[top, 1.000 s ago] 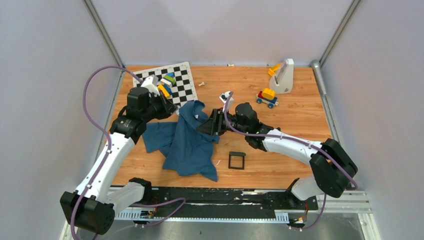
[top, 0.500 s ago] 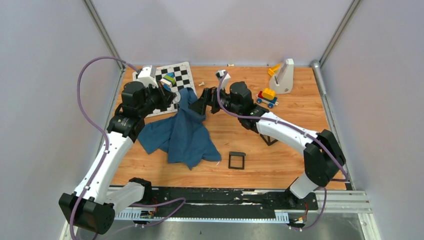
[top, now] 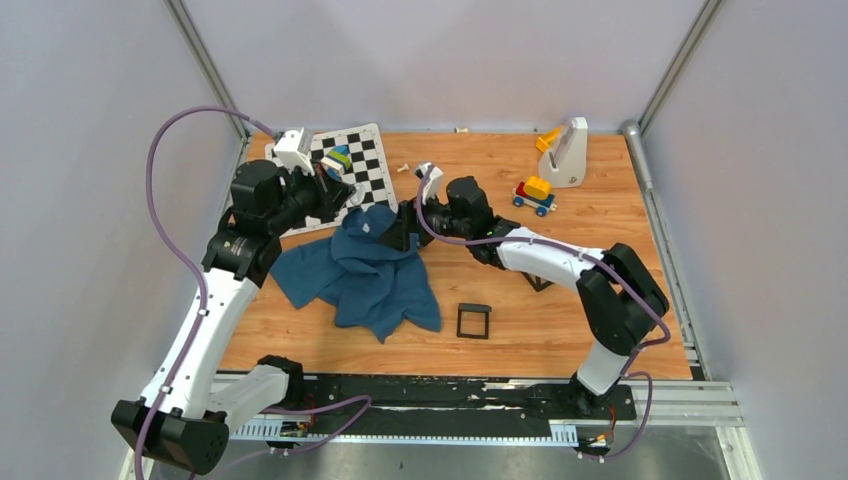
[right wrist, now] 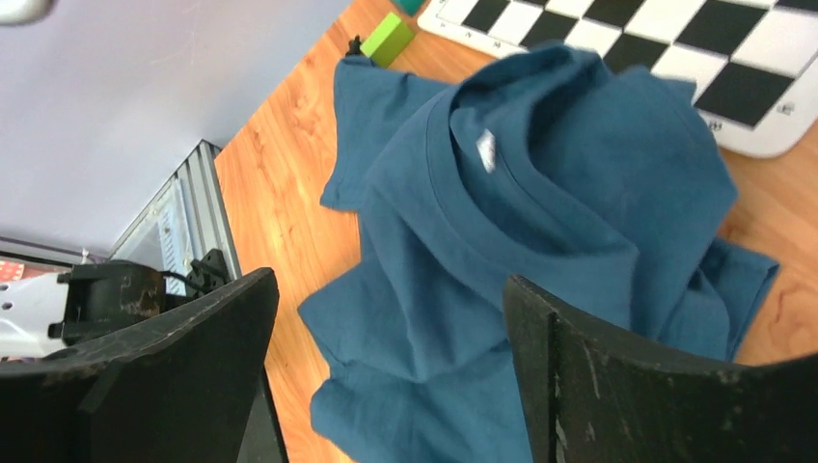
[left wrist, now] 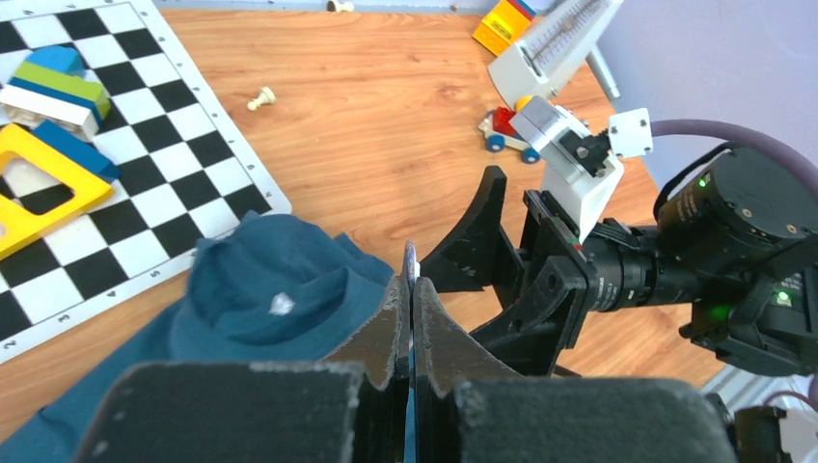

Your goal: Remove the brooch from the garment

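the left gripper [left wrist: 410, 287] has its fingers pressed together, with a thin pale sliver at the tip, the brooch. it hangs above the garment [left wrist: 236, 323]. the right gripper [right wrist: 386, 362] is spread wide just beside the crumpled cloth. the brooch [right wrist: 485, 150] is off the garment. the garment's edge laps the chequered board [top: 368, 160].

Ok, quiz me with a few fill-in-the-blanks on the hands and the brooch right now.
1. The right hand is ___, facing the garment.
2. The left hand is ___ on the brooch.
3. The brooch is ___ the garment.
Missing words: open; shut; off.
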Robot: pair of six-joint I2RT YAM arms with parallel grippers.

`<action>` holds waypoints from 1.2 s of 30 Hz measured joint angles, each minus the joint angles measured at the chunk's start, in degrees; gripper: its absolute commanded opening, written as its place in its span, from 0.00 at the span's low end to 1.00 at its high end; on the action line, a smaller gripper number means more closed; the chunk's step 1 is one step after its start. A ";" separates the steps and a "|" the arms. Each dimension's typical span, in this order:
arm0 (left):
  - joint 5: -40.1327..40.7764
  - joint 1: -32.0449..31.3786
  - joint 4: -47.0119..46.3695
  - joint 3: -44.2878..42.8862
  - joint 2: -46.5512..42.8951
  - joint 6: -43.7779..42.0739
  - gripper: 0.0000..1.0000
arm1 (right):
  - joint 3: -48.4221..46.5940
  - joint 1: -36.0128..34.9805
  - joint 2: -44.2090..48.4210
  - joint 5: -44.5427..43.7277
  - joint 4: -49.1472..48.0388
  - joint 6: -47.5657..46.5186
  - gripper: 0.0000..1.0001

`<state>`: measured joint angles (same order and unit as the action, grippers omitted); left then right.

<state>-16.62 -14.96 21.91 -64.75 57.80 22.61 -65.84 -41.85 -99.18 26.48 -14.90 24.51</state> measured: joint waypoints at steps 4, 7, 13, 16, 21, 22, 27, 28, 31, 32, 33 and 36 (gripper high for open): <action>-3.23 0.00 -0.35 1.55 -1.07 0.44 0.00 | 4.81 1.14 3.80 1.57 -0.59 1.20 0.77; -7.28 0.00 -1.03 3.02 -1.07 1.62 0.00 | 8.55 3.78 8.50 4.42 -2.60 3.56 0.69; -15.45 0.00 -5.68 8.04 -0.79 6.21 0.00 | 12.87 7.37 18.82 7.08 -3.41 6.43 0.70; -19.96 0.00 -9.73 11.06 0.46 9.16 0.00 | 13.60 7.45 23.12 7.34 -1.44 6.75 0.73; -27.23 0.00 -18.05 16.15 1.79 16.17 0.00 | 15.96 7.65 28.55 9.27 -0.55 9.53 0.68; -28.17 0.00 -19.43 16.61 1.79 17.31 0.00 | 16.02 7.69 28.74 9.57 -0.59 9.99 0.67; -33.07 0.00 -29.24 18.58 1.79 25.14 0.00 | 16.20 7.69 28.50 11.54 -2.12 14.49 0.63; -33.79 0.00 -30.84 18.64 1.79 26.45 0.00 | 16.20 7.69 28.20 11.74 -2.67 15.23 0.60; -35.41 0.00 -34.40 18.64 1.79 29.35 0.00 | 16.20 7.69 26.69 12.48 -4.33 17.38 0.55; -35.71 0.00 -35.17 18.64 1.79 29.97 0.00 | 16.20 7.69 26.08 12.85 -5.03 18.12 0.53; -36.00 0.00 -35.89 18.67 1.79 30.62 0.00 | 16.20 7.69 25.53 13.25 -5.64 18.88 0.51; -36.85 0.00 -37.77 19.02 1.79 32.22 0.00 | 16.15 7.69 24.11 14.36 -7.61 20.92 0.48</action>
<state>-53.47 -14.96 -15.86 -45.74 59.59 54.83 -49.69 -34.15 -75.07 40.84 -22.50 45.43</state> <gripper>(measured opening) 0.006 0.506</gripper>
